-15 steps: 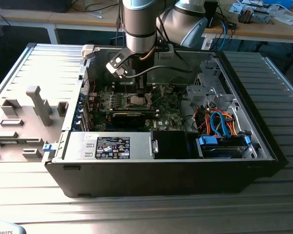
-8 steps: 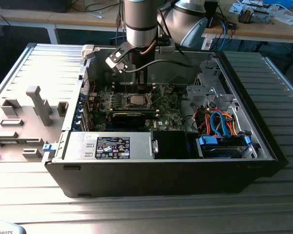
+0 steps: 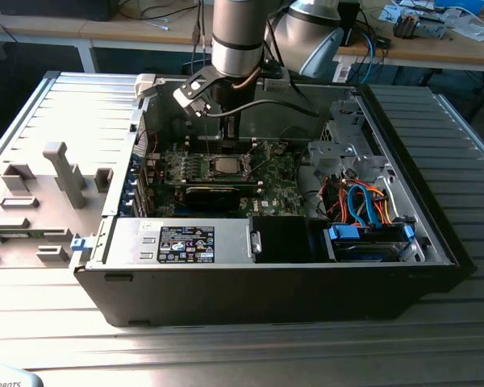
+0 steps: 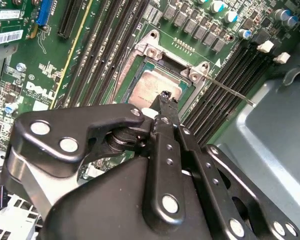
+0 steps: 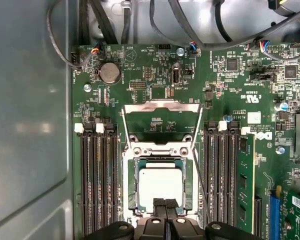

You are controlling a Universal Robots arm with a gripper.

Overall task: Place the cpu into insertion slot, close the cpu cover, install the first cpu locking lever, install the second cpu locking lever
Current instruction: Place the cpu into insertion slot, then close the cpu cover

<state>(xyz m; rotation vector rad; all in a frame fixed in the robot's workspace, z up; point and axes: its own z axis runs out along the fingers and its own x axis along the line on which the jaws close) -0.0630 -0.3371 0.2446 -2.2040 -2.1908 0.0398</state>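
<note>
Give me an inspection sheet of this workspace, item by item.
Surface: ribbed metal table carrying an open computer case.
Job's things: cpu lies in the insertion slot; cpu cover swung open.
Clutter: grey fixture blocks on the exterior view's left.
Grippers: pincer shut, tips at the cpu's edge.
Cables: orange and blue wires inside the case.
Surroundings: wooden benches behind.

Arm: the arm (image 3: 237, 36) comes straight down from the exterior view's top edge, its last segment upright.
Wrist: the wrist (image 3: 219, 87) carries a tilted bracket (image 3: 192, 94) on the exterior view's left.
Hand: the hand (image 3: 229, 150) points downward below the wrist.
Fingers: the two black fingers (image 5: 160, 206) are pressed together at their tips, with no gap between them.
Link bars: the black link bars (image 4: 166, 165) are folded in toward the middle.
</note>
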